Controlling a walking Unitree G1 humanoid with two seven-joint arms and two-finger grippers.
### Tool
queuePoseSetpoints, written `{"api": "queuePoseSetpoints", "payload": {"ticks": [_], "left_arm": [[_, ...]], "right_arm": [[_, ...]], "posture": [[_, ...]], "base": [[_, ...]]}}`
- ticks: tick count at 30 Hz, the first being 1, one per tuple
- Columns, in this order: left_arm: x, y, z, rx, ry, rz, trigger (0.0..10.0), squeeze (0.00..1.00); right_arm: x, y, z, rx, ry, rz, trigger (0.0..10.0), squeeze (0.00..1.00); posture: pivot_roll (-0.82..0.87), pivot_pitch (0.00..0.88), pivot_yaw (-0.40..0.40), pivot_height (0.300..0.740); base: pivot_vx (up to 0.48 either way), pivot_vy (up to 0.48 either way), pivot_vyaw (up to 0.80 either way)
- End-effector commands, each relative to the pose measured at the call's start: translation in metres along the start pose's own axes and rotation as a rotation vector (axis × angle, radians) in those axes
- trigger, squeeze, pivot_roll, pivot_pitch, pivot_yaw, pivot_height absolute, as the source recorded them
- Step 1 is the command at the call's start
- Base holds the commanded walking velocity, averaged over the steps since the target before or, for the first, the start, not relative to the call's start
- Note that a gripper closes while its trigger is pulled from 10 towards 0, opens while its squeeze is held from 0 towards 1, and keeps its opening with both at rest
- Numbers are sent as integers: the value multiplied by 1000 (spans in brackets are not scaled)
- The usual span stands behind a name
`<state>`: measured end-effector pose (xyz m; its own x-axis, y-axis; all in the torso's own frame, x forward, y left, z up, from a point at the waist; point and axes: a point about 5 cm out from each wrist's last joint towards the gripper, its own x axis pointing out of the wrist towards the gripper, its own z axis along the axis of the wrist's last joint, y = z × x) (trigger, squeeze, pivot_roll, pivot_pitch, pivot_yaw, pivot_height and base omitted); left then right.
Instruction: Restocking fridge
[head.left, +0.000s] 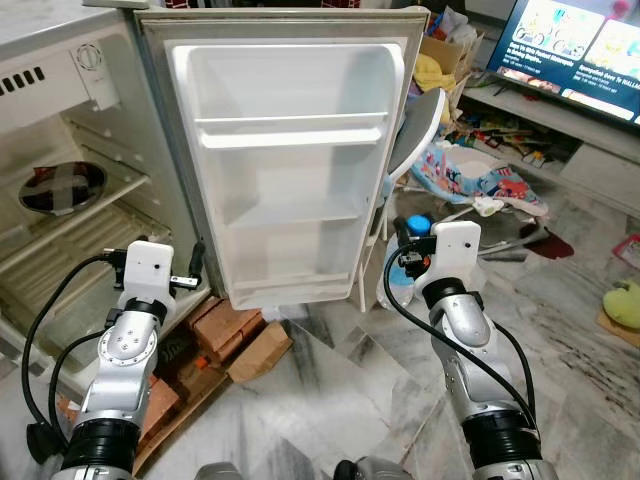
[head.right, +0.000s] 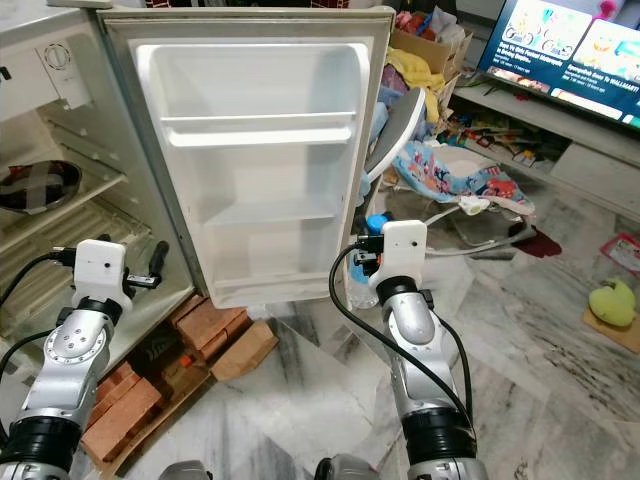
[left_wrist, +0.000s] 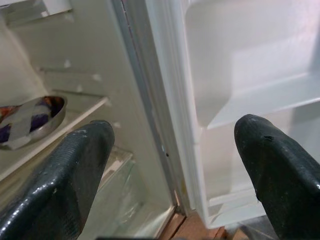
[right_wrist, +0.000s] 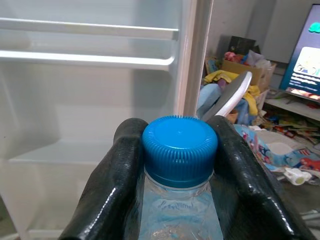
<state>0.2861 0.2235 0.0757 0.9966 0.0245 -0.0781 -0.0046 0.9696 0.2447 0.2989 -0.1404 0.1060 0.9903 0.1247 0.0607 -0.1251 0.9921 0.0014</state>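
The fridge stands open with its white door (head.left: 290, 170) swung toward me, and the door shelves are bare. My right gripper (right_wrist: 176, 131) is shut on a clear water bottle with a blue cap (right_wrist: 180, 150). It holds the bottle (head.left: 418, 226) upright just right of the door's lower edge. My left gripper (left_wrist: 175, 127) is open and holds nothing. It hovers low at the door's hinge side, and one black finger (head.left: 197, 262) shows by the cabinet. A metal bowl (head.left: 62, 187) crossed with tape rests on an inner shelf.
Bricks (head.left: 225, 328) and a cardboard piece (head.left: 262, 350) lie under the fridge front. A baby bouncer with clutter (head.left: 480, 182) sits behind the door to the right. A lit TV (head.left: 580, 45) is at the far right, and a green toy (head.left: 625, 300) lies on the marble floor.
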Motion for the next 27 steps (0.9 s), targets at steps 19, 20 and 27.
{"api": "queuePoseSetpoints", "payload": {"ticks": [19,20,27], "left_arm": [[1,-4,0,-1,7,-7,10000,0],[1,-4,-1,-8,6,-5,10000,0],[-1,-11,-7,-57,83,-2,10000,0]], "right_arm": [[1,0,2,11,-8,3,10000,0],[1,0,2,11,-8,3,10000,0],[2,-3,3,-2,-8,-9,10000,0]], "posture": [[46,26,-73,740],[47,27,-76,740],[50,30,-78,740]], "base": [[333,262,0],[0,0,0],[0,0,0]]}}
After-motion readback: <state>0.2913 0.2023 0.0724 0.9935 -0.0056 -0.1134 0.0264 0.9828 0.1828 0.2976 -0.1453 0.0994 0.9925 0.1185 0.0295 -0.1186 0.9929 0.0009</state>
